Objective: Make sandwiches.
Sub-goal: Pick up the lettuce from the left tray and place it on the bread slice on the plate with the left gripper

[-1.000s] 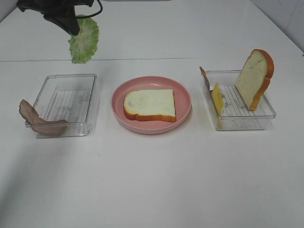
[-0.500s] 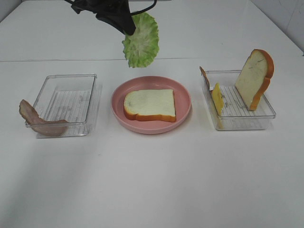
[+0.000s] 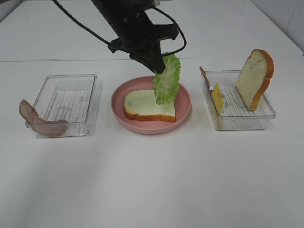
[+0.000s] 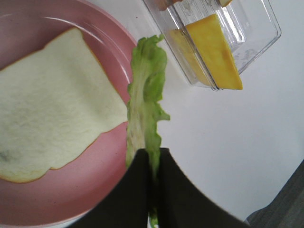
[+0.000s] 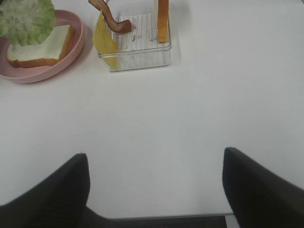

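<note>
A bread slice (image 3: pixel 149 104) lies flat on the round pink plate (image 3: pixel 183 92); it also shows in the left wrist view (image 4: pixel 52 102) and the right wrist view (image 5: pixel 40 47). My left gripper (image 3: pixel 159 69) is shut on a ruffled green lettuce leaf (image 3: pixel 167 85), which hangs over the right part of the bread; the leaf shows in the left wrist view (image 4: pixel 145 102) too. A second bread slice (image 3: pixel 255 78) leans upright in the right clear tray (image 3: pixel 259 118), with yellow cheese (image 3: pixel 217 99) and a bacon strip (image 3: pixel 204 74) at its left wall. My right gripper (image 5: pixel 154 185) is open over bare table.
A left clear tray (image 3: pixel 66 102) stands left of the plate, with a brown bacon strip (image 3: pixel 38 122) draped over its front left corner. The left arm and its cable (image 3: pixel 128 23) reach in from the back over the plate.
My left gripper has carried the lettuce leaf from the back left, rightward and down, to hang over the bread on the plate. Nothing else has moved.
</note>
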Motion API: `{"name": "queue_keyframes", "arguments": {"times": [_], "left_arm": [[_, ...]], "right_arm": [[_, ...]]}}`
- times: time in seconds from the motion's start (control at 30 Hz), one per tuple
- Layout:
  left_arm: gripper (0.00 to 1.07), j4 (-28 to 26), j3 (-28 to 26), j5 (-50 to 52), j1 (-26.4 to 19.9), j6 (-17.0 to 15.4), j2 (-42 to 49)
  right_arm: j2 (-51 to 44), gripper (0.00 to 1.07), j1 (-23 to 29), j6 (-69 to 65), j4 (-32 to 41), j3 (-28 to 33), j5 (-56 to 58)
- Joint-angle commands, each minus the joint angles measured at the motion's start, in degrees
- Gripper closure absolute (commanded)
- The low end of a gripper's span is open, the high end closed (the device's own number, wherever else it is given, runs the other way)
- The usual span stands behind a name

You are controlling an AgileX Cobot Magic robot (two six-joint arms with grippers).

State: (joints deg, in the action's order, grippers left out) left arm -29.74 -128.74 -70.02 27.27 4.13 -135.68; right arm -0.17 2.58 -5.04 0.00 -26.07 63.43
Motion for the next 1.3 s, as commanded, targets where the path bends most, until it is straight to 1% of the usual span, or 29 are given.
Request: {"name": "queue_keyframes", "arguments": {"times": [0.03, 0.27, 0.47, 0.53, 0.57, 0.6, 0.63, 0.67, 0.87, 0.97, 1.03, 1.3], "left_arm": [[1.07, -2.8, -0.2, -2.7, 0.4, 0.5, -1.6], [1.07, -2.9, -0.2, -1.1, 0.4, 1.8, -4.0], [1.07, -2.5, -0.2, -0.9, -0.1, 2.3, -5.7], [1.07, 0.4, -0.2, 0.0, -0.1, 2.2, -6.3], [1.07, 0.4, -0.2, 0.0, -0.1, 2.2, -6.3], [1.07, 2.9, -0.2, 1.2, -0.1, 1.9, -6.5], [1.07, 2.9, -0.2, 1.2, -0.1, 1.9, -6.5], [1.07, 4.0, -0.2, 2.2, -0.1, 1.9, -6.5], [1.07, 5.8, -0.2, 5.8, -0.1, 2.0, -6.5], [1.07, 5.8, -0.2, 6.0, -0.1, 2.1, -6.5], [1.07, 6.5, -0.2, 6.1, -0.1, 2.9, -6.6], [1.07, 8.0, -0.2, 4.6, -0.6, 2.7, -7.1]], "right_arm": [[-1.7, 0.32, 0.0, 0.3, 0.0, 0.2, -0.5], [-1.7, 0.32, 0.0, 0.3, 0.0, 0.2, -0.5], [-1.7, 0.32, 0.0, 0.3, 0.0, 0.2, -0.5], [-1.7, 0.32, 0.0, 0.3, 0.0, 0.2, -0.5], [-1.7, 0.32, 0.0, 0.3, 0.0, 0.2, -0.5], [-1.7, 0.32, 0.0, 0.3, 0.0, 0.2, -0.5], [-1.7, 0.32, 0.0, 0.3, 0.0, 0.2, -0.5], [-1.7, 0.32, 0.0, 0.3, 0.0, 0.2, -0.5], [-1.7, 0.32, 0.0, 0.3, 0.0, 0.2, -0.5], [-1.7, 0.32, 0.0, 0.3, 0.0, 0.2, -0.5], [-1.7, 0.32, 0.0, 0.3, 0.0, 0.2, -0.5], [-1.7, 0.32, 0.0, 0.3, 0.0, 0.2, -0.5]]}}
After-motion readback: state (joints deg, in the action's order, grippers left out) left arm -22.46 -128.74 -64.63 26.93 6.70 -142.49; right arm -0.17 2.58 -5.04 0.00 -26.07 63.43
